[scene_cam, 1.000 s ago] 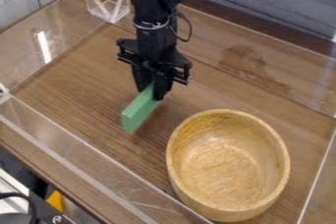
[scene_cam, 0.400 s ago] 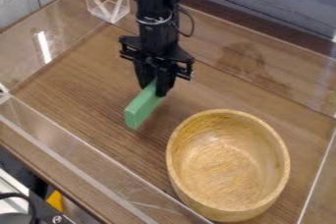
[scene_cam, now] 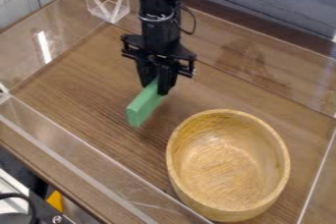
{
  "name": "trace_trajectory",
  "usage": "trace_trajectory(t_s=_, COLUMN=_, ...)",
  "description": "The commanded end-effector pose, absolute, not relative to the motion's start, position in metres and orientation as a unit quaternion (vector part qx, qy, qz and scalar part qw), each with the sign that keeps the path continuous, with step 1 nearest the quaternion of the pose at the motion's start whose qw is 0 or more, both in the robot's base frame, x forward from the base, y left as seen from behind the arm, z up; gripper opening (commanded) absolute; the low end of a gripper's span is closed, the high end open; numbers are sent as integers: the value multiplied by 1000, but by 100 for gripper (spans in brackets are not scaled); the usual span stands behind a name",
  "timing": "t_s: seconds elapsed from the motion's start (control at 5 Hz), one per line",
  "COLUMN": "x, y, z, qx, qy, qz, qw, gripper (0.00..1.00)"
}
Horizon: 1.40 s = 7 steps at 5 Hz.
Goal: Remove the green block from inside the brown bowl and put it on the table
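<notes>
Block (scene_cam: 144, 106) first: I see the green bar held slantwise in my gripper (scene_cam: 159, 88), its upper end pinched between the closed jaws and its lower end down at the table (scene_cam: 79, 90), whether touching or just clear I cannot tell from this angle. It is out of the bowl (scene_cam: 229, 163), which sits empty at about 4 o'clock from the block, near but apart from it. My arm (scene_cam: 157, 12) comes straight down from 12 o'clock, gripper pointing at the tabletop. I can read no writing, brand or label anywhere; the block is plain, the bowl shows only wood grain, and the arm's black housing is too small and dark to make out any marking. For edges: low clear walls (scene_cam: 39, 41) border the table, one running along the left side from 12 toward 9 o'clock and another along the near edge from 9 toward 6 o'clock. There is open wood to the block's 9 o'clock and 7 o'clock before those walls, and a wide bare stretch at 2 o'clock beyond the gripper. The bowl's rim closes off the room at 4 to 5 o'clock.
</notes>
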State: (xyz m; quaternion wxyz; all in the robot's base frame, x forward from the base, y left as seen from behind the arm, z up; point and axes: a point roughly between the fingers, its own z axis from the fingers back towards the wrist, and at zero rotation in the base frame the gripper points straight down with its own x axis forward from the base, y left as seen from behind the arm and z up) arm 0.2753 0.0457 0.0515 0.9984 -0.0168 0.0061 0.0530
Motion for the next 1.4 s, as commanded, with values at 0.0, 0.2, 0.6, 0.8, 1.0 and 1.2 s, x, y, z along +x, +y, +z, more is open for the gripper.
trace_trajectory(t_s=0.0, x=285, y=52, z=62, qx=-15, qy=-12, qz=62, qw=998, gripper=0)
trace_trajectory(t_s=0.2, x=286, y=53, z=61, qx=-16, qy=-7, qz=65, qw=998, gripper=0)
trace_trajectory(t_s=0.6, x=288, y=53, z=59, qx=-19, qy=3, qz=70, qw=997, gripper=0)
trace_trajectory(t_s=0.8, x=288, y=53, z=59, qx=-20, qy=8, qz=72, qw=997, gripper=0)
trace_trajectory(t_s=1.0, x=289, y=53, z=60, qx=-23, qy=13, qz=75, qw=997, gripper=0)
trace_trajectory(t_s=1.2, x=289, y=53, z=60, qx=-25, qy=18, qz=76, qw=997, gripper=0)
